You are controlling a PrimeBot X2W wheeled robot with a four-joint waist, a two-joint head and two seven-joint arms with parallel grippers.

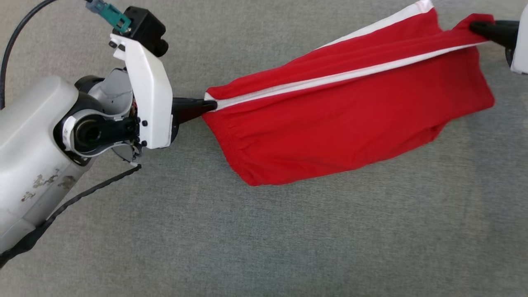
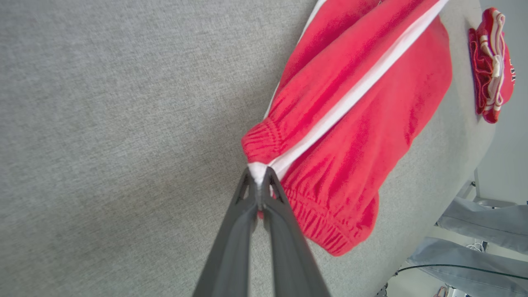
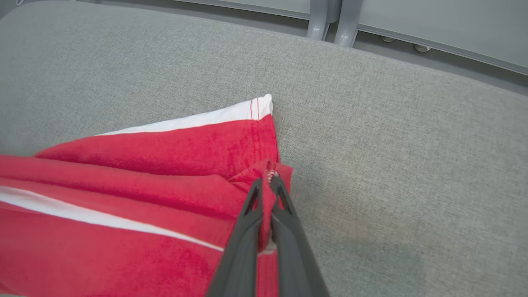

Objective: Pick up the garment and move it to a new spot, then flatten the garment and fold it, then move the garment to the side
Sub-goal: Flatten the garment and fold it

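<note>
Left gripper [image 1: 208,105]: jaws closed on the waistband corner of the garment [image 1: 350,119], at the point where the white side stripe [image 1: 330,78] ends. Right gripper [image 1: 478,27]: jaws closed on a hem corner at the opposite end. The garment (red shorts, judging by the elastic waistband [image 1: 231,140]) hangs stretched between the two grips over the grey fabric surface [image 1: 264,247]. Its loose body droops toward the bottom of the head view. Whether the lowest fold touches the surface cannot be determined.

Step in hand, as judged: the carry to a new spot, or the start of flattening. The next move calls for lowering both grips together with tension held along the stripe, so that the cloth lands spread rather than bunched.

Orientation: the long axis runs from grip to grip along the stripe — waistband toward the robot's left, leg hem toward its right and farther away.
</note>
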